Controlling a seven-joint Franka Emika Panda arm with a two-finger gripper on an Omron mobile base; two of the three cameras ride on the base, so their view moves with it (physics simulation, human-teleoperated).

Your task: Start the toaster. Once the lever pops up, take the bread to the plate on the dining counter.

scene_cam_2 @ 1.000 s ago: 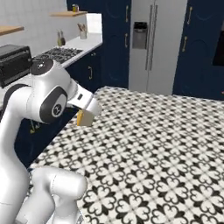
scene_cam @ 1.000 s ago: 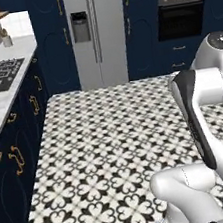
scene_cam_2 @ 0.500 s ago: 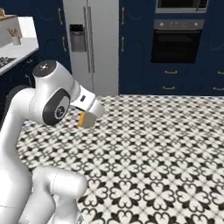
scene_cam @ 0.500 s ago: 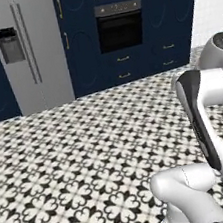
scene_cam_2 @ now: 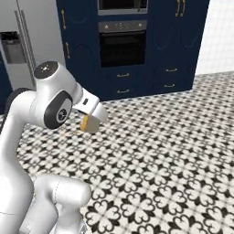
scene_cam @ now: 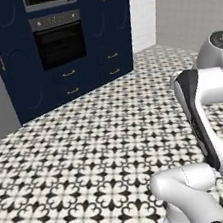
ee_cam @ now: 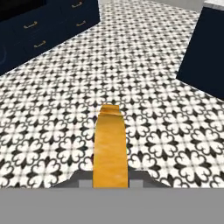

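The bread (ee_cam: 110,148) is a golden-tan slice, edge-on and upright, at 6 o'clock in the hand view, over patterned floor.

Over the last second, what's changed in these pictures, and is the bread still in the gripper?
The base has turned, so the whole scene slid across both base views: the stove counter passed out to the left, the fridge slid to the left edge, and the wall oven now faces the robot. A dark navy panel stands ahead to the right. That is camera motion, not things moving. The gripper stays shut on the bread, and the arm keeps its pose.
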